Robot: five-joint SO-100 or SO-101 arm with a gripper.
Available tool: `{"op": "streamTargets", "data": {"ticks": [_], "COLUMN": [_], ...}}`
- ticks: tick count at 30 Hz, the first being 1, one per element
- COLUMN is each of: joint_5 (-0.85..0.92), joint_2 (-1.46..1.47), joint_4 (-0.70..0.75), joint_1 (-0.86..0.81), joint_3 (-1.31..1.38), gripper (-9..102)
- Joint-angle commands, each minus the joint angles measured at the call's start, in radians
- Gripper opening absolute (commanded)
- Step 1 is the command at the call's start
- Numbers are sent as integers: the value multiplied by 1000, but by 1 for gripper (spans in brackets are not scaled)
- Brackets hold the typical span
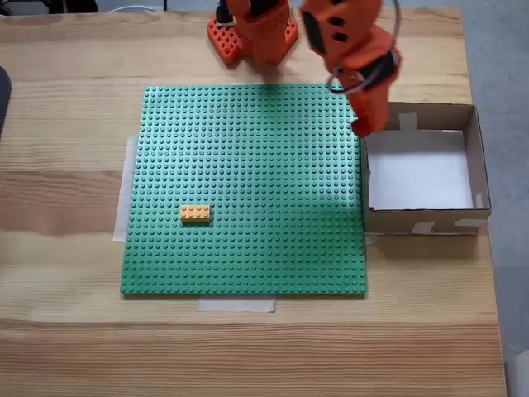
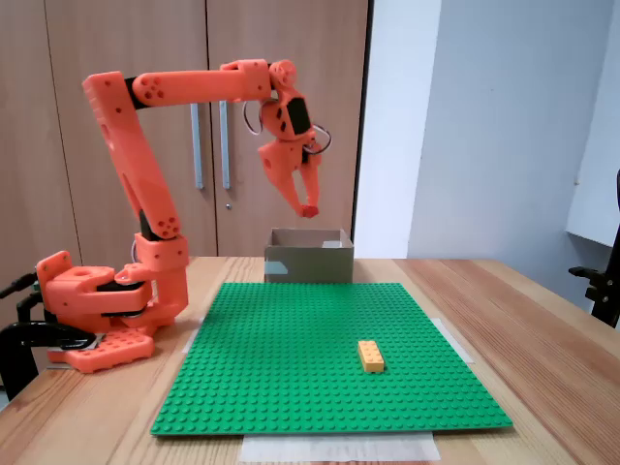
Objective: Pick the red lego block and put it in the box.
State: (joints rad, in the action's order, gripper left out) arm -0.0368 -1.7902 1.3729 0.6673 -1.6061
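One brick lies on the green baseplate (image 1: 248,190), the yellow-orange brick (image 1: 195,213), well away from my pincer (image 2: 308,208). The pincer nears the box (image 1: 475,157), seemingly clenched on something reddish, possibly the red lego block; release remains.

Yellow-orange brick (image 1: 195,213) sits on green studded baseplate (image 1: 248,149), taped to wooden table (image 1: 66,347)
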Motion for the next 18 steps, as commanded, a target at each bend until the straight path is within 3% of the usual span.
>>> {"op": "streamTargets", "data": {"ticks": [1,18], "joint_5": [-3,-37], "joint_2": [63,454], "joint_4": [26,126], "joint_1": [23,115], "joint_3": [101,534], "gripper": [-1,-1]}}
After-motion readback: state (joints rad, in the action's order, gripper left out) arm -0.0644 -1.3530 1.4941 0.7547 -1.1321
